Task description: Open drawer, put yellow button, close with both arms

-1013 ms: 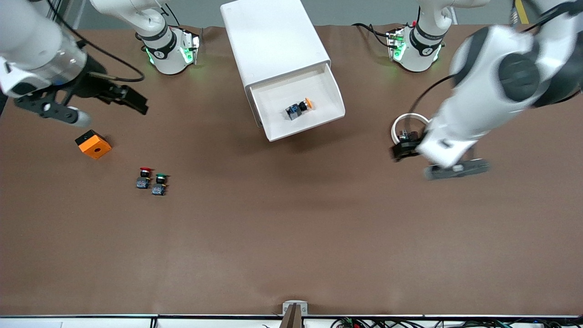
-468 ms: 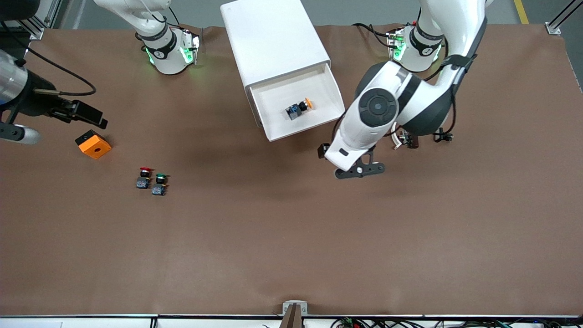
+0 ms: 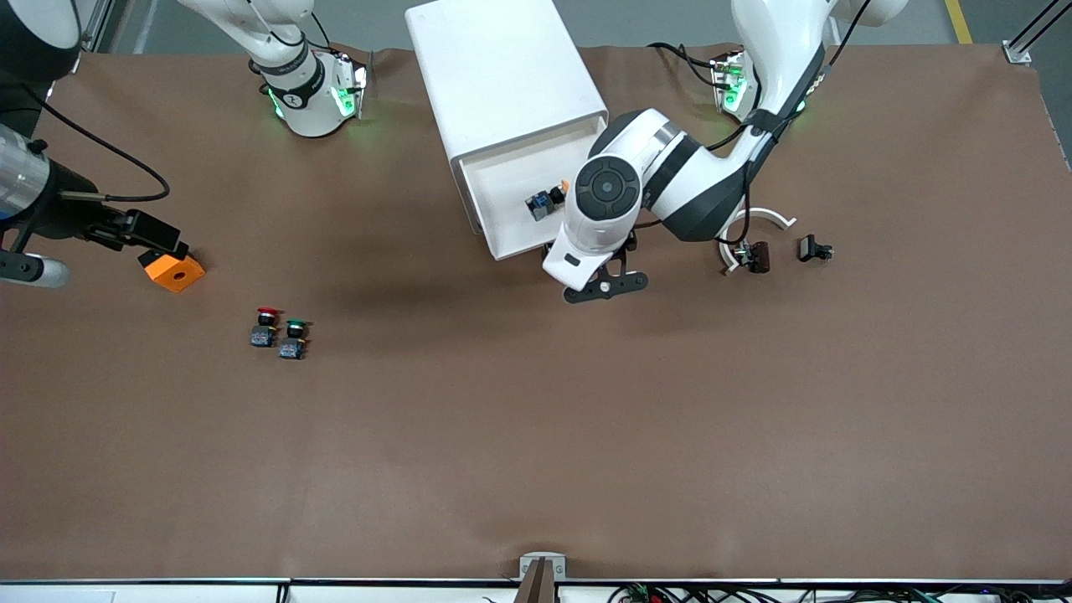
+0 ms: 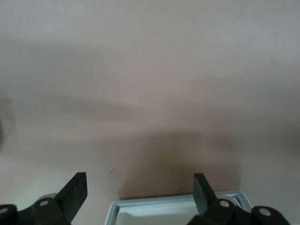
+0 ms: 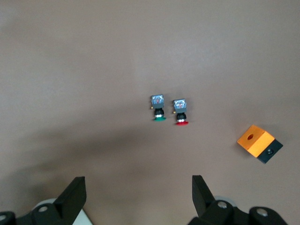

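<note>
A: Since we start at the tips, the left gripper point(image 3: 605, 283) hangs over the front edge of the drawer point(image 3: 511, 243), fingers point(image 4: 75, 193) spread wide, nothing between them.

B: Agreed. We see the drawer rim point(image 4: 173, 206) just under those fingers. Right gripper point(image 5: 136, 199)?

A: Also wide apart and empty, waiting at the right arm's end of the table, beside the orange block point(image 3: 174, 270).

B: We mark the yellow button point(image 3: 548, 201) lying on its side inside the drawer, partly covered by the left arm point(image 3: 636, 180). Drawer is pulled out of the white cabinet point(image 3: 502, 75).

A: Red button point(image 3: 265, 326) and green button point(image 3: 293, 338) stand side by side on the table point(image 3: 536, 435), nearer the front camera than the block.
</note>
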Robot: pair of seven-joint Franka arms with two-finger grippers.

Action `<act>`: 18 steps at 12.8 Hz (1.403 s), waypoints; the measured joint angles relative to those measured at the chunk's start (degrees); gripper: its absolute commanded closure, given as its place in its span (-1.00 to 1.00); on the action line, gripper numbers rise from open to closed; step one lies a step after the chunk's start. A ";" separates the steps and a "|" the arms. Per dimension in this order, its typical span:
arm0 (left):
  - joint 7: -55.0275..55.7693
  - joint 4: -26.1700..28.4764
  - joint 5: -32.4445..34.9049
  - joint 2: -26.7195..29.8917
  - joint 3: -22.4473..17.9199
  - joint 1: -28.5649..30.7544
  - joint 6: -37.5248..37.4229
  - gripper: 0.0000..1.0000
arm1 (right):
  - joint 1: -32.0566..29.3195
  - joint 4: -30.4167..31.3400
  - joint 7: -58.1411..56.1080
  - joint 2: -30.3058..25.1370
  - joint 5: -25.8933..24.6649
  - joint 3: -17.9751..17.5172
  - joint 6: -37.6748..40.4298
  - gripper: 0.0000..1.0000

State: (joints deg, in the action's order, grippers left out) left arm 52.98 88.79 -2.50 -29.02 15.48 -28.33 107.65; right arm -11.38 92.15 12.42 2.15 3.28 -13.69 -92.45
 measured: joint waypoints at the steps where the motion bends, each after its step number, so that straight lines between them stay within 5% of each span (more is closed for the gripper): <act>1: -0.02 0.34 -1.36 0.00 0.32 0.06 0.00 -1.00 | 0.18 1.92 -0.04 -1.47 -0.12 -0.18 -1.17 -1.00; 3: -0.02 0.74 -2.50 0.08 1.95 0.27 -0.01 -1.00 | 1.67 4.32 -0.12 -4.37 -0.18 0.92 -1.45 -1.00; 6: 0.02 2.97 -2.66 0.44 4.84 0.27 -0.03 -1.00 | 9.88 5.37 -2.30 -6.28 -0.19 11.27 -1.32 -1.00; 8: 0.07 4.56 -2.70 0.44 6.50 0.24 -0.02 -1.00 | 11.89 5.36 -3.17 -6.30 -0.19 14.40 -1.39 -1.00; 18: 1.40 6.34 -5.81 0.32 9.33 -3.28 -0.02 -1.00 | 12.43 2.57 -3.20 -6.35 -0.19 14.49 0.64 -1.00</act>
State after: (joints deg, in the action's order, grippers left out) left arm 54.38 95.13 -8.31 -28.71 24.81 -31.62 107.63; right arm 1.05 94.72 9.22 -4.20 3.09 0.80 -91.81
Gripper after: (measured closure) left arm 0.000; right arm 0.000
